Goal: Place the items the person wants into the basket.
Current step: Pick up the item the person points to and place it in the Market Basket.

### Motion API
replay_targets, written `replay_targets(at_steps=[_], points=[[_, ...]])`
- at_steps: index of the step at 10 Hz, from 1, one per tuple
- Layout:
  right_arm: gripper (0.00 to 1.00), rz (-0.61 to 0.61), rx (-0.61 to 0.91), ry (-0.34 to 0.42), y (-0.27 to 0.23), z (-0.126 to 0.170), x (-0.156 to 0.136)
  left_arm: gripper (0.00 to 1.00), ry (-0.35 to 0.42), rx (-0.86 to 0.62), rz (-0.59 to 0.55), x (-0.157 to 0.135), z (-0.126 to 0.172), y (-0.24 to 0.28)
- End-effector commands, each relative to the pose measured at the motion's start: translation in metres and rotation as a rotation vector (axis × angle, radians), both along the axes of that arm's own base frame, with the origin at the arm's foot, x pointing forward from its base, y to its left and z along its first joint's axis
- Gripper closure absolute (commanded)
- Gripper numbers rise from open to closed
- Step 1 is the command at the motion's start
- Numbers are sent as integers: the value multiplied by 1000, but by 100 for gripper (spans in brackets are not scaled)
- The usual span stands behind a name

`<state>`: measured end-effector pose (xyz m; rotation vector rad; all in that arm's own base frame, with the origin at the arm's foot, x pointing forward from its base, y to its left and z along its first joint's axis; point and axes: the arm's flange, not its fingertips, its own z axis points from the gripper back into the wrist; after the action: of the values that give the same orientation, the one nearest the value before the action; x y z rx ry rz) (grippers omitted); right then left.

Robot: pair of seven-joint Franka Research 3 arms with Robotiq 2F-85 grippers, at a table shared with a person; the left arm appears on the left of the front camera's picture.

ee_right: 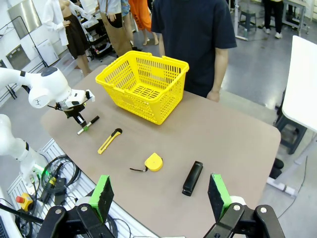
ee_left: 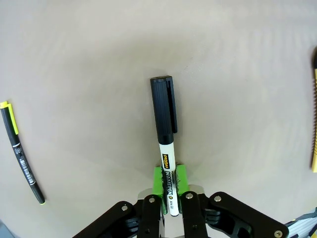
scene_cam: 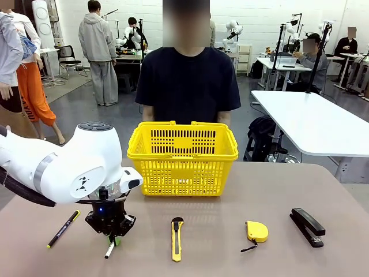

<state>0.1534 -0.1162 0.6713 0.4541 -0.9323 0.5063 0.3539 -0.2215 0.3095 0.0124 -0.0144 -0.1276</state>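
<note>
Down at the near left of the table (scene_cam: pixel 230 259), the left gripper (scene_cam: pixel 110 234) is clenched on the white marker with black cap (scene_cam: pixel 109 251). Its green pads (ee_left: pixel 158 179) pinch the white barrel from both sides, and the cap juts out beyond them, low against the tabletop. The thin black pen with yellow ends (scene_cam: pixel 63 229) lies just left of it, and the yellow-and-black utility knife (scene_cam: pixel 177 238) lies to its right. The yellow basket (scene_cam: pixel 182 156) stands farther back, before the person (scene_cam: pixel 190 81). The right gripper (ee_right: pixel 160 193) hangs high with its jaws wide apart, holding nothing.
</note>
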Motion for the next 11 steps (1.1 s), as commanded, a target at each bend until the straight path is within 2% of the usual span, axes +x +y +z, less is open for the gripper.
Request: replay_targets(at_steps=[1,2,4,5,7,9,11], points=[[0,-6,-4,11,0,-1,-1,100,-8,-3,-6,-40,-9,32],[0,-6,-4,11,0,-1,-1,92,-8,22,18,-41,15,34],[0,-6,-4,11,0,-1,-1,92,-117,-12,-5,-61,104,44],[0,-6,-4,11,0,-1,-1,92,-133,-23,-28,-76,154,49],[0,-6,-4,11,0,-1,-1,92,-171,-43,-57,-90,217,54],[0,-6,-4,11,0,-1,-1,92,-199,-73,-80,-101,254,57],[0,-6,-4,11,0,-1,-1,92,-204,-75,-89,-106,261,60]])
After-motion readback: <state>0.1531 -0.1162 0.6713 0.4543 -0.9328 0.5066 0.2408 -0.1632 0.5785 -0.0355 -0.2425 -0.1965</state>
